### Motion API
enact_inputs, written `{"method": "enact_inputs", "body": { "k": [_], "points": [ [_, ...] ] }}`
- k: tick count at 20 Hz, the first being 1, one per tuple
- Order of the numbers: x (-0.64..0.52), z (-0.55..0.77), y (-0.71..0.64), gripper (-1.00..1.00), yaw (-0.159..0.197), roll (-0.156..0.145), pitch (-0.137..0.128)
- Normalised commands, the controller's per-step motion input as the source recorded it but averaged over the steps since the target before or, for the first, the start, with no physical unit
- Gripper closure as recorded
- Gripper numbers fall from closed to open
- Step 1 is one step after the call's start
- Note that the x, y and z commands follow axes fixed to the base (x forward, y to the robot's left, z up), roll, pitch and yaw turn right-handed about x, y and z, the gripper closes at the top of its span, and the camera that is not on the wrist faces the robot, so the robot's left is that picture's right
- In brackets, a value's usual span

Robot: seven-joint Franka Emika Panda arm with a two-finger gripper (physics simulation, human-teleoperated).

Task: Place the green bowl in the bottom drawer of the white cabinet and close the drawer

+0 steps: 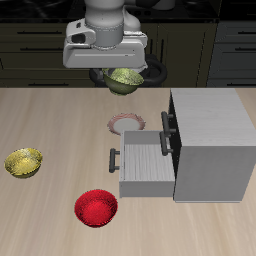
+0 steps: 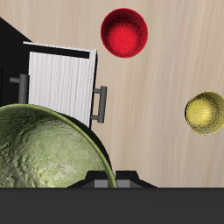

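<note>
The jaws gripped the green bowl (image 1: 125, 80) by its rim, and the gripper (image 1: 117, 72) held it in the air, well above the tabletop (image 1: 50, 120). In the wrist view the bowl (image 2: 44, 149) filled much of the frame, its mottled inside facing up, with a dark finger (image 2: 103, 181) pressed at its edge.

Taking the cabinet (image 1: 212, 140) as landmark: the bowl hung behind its front corner, farther back than the drawer and not over it. The bottom drawer (image 1: 148, 165) stood pulled out from the cabinet's front, its ribbed tray open to view and its dark bar handle (image 1: 114, 158) at the outer end. The wrist view showed the same tray (image 2: 59, 83) with nothing in it. A pale plate (image 1: 126, 123) lay on the tabletop just behind the drawer. The red bowl (image 1: 96, 208) sat beyond the drawer's handle, nearer the table's front edge. The yellow bowl (image 1: 24, 162) rested well apart from the cabinet, out past the red one.
</note>
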Motion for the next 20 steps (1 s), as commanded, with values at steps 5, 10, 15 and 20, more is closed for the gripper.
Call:
{"method": "enact_inputs", "body": {
  "k": [5,10,15,20],
  "points": [
    [0.1,-0.31,-0.18,1.0,0.019,-0.023,0.033],
    [0.08,-0.24,0.01,1.0,0.025,-0.008,0.015],
    [0.1,-0.29,0.04,1.0,0.007,0.005,0.035],
    [0.07,-0.24,0.08,1.0,0.01,0.014,0.026]
  ]
}}
